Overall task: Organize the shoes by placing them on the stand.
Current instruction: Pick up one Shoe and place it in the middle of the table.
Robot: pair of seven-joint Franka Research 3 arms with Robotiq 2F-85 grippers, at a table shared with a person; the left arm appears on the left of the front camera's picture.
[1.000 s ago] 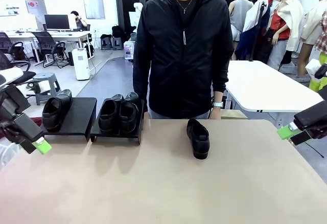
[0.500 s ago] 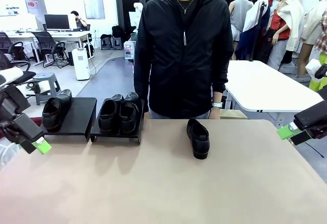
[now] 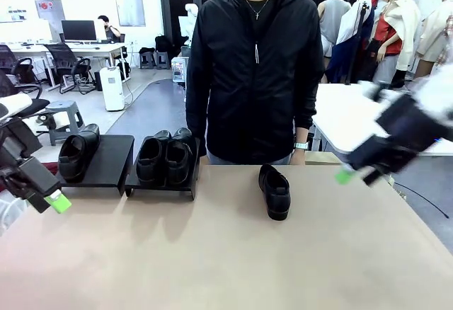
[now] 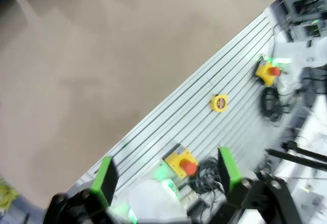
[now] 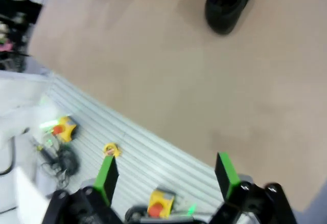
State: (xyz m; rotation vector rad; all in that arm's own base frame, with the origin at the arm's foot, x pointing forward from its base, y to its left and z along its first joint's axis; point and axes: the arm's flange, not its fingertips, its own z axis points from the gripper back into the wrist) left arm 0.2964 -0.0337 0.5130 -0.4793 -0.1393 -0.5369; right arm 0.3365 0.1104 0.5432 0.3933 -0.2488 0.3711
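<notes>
Our left fingers (image 3: 58,202) hang open at the counter's (image 3: 226,253) near left edge. Our right fingers (image 3: 345,176), open and empty, are nearer the loose shoe (image 3: 274,191), lying lengthwise toward us mid-counter; beyond, the stand (image 3: 113,161) carries three.

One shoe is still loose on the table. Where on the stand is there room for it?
The left platform is bare right of its single shoe. The right platform is crowded with two shoes. The loose shoe sits alone on the table.
</notes>
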